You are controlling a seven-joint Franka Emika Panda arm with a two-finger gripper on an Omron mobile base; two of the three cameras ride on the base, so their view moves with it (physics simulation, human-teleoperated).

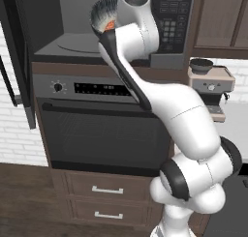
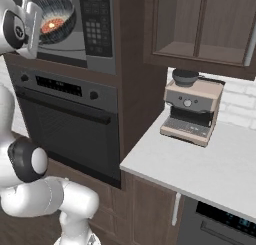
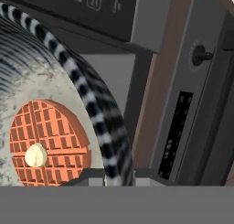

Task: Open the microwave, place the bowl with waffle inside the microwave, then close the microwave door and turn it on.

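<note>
Small round dark bowl (image 2: 56,19) with fine blue-grey stripes is held tipped at the open mouth of the grey-and-black built-in microwave (image 1: 170,19), left of its keypad. In the bowl lies a round orange-red waffle (image 3: 49,143) with a pale butter dab. Jaws of the white arm's gripper (image 1: 107,35) look clamped on the bowl rim, contact partly hidden. Dark-glass microwave door (image 1: 14,52) stands swung open at far left. Wall oven (image 1: 104,125) sits directly below the microwave.

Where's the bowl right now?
The bowl is held up tilted at the open microwave mouth, above the turntable, left of the keypad and above the oven; the waffle sits inside.
</note>
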